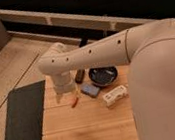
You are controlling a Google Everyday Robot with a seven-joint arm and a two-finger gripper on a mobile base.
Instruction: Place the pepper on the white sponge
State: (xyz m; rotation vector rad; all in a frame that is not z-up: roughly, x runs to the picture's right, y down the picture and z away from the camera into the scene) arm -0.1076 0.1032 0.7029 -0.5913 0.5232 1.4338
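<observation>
Your wooden table [92, 134] lies under the gripper [65, 95], which hangs low by the far left corner; it is partly open. To its right in view sit the dark bowl [103, 74], the white sponge [115, 95] and a blue sponge [89, 90]. The pepper [74, 102] lies on the wood just beside the gripper, well apart from the white sponge.

This looks like an indoor test space, more lab than home. A pale wooden plank table [86, 130] stands on a speckled hard floor [9, 68]. A dark grey floor mat [19, 122] lies at its nine o'clock, and a dark wall with pale rails [72, 21] runs at twelve. The white arm's tool [65, 94] hangs low at the table's ten o'clock.
</observation>
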